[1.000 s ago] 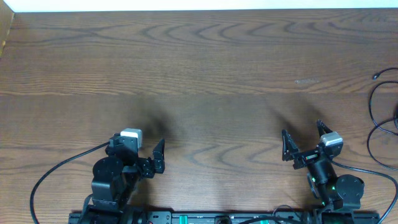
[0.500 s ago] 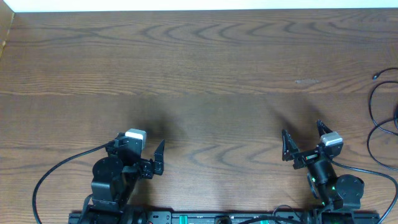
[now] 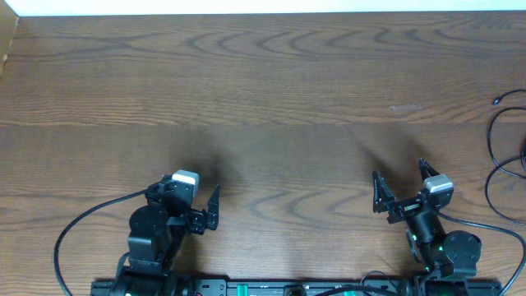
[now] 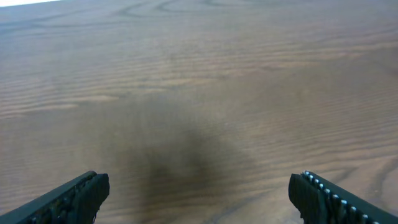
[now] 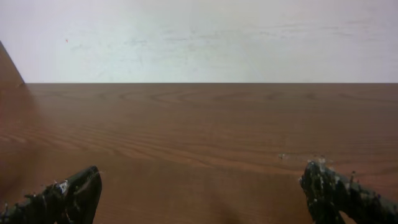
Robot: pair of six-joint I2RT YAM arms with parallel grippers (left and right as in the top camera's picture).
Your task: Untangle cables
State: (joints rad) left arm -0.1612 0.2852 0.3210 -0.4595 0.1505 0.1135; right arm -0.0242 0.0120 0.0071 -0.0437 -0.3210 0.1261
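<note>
No lettering, label, brand mark, number or sign can be read anywhere in the three views, neither on the brown wood-grain table point(image 3: 263, 82) nor on the pale, scuffed wall point(image 5: 199, 37) behind it.

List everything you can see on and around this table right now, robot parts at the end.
table: one, brown wood grain, fills all three views
cables: count unclear, thin black loops, far right edge of the overhead view, partly cut off
wall: one, white, beyond the table's far edge
tan object: one, top left corner, cut off, cannot tell what it is
arm wires: two, thick black, trailing from each arm near the table's front edge
left arm: one, black, front left
right arm: one, black, front right
left tool: black, open, holding nothing
right tool: black, open, holding nothing
</note>
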